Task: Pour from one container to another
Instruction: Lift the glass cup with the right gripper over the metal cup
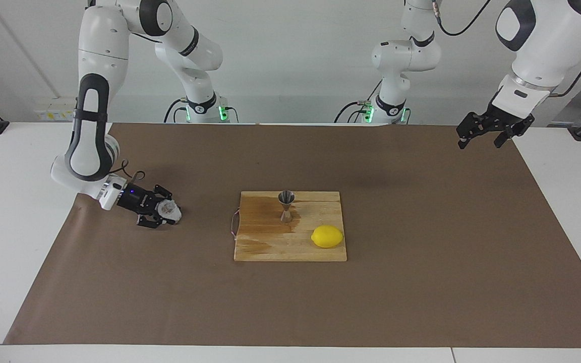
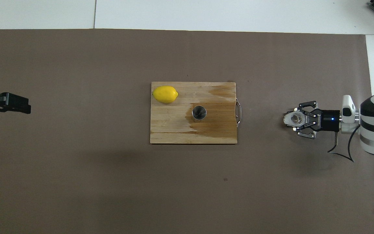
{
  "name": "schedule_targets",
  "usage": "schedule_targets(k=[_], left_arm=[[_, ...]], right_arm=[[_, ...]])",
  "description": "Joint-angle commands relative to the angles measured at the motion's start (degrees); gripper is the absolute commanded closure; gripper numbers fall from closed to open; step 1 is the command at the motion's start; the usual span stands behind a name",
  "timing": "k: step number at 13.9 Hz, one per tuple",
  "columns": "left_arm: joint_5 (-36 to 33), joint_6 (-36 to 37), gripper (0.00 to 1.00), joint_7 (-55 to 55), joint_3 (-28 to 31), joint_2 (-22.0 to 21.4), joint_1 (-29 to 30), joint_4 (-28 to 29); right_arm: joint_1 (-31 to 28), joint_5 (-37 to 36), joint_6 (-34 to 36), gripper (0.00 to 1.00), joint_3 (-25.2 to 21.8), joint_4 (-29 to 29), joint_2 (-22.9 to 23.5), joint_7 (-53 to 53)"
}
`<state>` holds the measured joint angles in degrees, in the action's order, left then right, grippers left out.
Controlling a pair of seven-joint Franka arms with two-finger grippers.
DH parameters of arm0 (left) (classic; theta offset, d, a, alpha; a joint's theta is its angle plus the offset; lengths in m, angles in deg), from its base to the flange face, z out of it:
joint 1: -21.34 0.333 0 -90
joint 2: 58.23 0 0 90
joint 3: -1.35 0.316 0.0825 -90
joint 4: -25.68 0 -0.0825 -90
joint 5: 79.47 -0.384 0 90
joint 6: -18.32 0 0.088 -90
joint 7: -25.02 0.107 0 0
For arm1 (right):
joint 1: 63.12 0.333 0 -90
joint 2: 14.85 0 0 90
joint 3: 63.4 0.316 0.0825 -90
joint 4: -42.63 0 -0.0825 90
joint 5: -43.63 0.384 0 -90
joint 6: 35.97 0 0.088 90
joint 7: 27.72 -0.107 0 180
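Observation:
The small clear faceted glass cup (image 1: 169, 208) stands low at the brown mat, toward the right arm's end of the table. My right gripper (image 1: 165, 214) reaches in level with its fingers against both sides of the cup; both also show in the overhead view, the cup (image 2: 293, 118) and the gripper (image 2: 296, 119). The steel hourglass jigger (image 1: 286, 206) stands upright on the wooden cutting board (image 1: 270, 247), also seen from above (image 2: 199, 112). My left gripper (image 1: 482, 137) hangs open and empty, raised over the left arm's end of the mat, and waits (image 2: 18, 104).
A yellow lemon (image 1: 327, 236) lies on the board's corner farther from the robots, beside the jigger (image 2: 165, 94). The board (image 2: 174, 130) has a darker wet-looking patch and a metal handle at the right arm's end. A brown mat (image 1: 421, 282) covers the table.

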<state>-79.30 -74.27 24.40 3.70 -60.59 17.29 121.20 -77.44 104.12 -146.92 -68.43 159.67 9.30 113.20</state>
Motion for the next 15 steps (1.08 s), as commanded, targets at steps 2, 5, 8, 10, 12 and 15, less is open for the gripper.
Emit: schedule_targets(k=[2,5,8,10,12,15], left_arm=[[0.7,0.9,0.00,0.0,-0.1,0.3,0.4,-1.0],[0.7,0.9,0.00,0.0,-0.1,0.3,0.4,-1.0],[0.7,0.9,0.00,0.0,-0.1,0.3,0.4,-1.0],[0.7,0.9,0.00,0.0,-0.1,0.3,0.4,-1.0],[0.7,0.9,0.00,0.0,-0.1,0.3,0.4,-1.0],[0.7,0.9,0.00,0.0,-0.1,0.3,0.4,-1.0]], right_arm=[[0.3,1.7,-1.8,0.93,0.3,0.3,-0.3,-2.6],[3.8,1.3,-3.0,0.94,0.5,0.2,-3.4,-7.7],[10.1,-0.9,-7.4,0.94,0.4,0.3,-8.7,-17.0],[14.1,-2.9,-8.1,0.94,0.4,0.2,-11.2,-24.1],[19.1,-4.4,-13.2,0.94,0.5,0.2,-13.3,-29.6],[27.1,-6.0,-18.8,0.94,0.5,-0.1,-15.0,-39.1]])
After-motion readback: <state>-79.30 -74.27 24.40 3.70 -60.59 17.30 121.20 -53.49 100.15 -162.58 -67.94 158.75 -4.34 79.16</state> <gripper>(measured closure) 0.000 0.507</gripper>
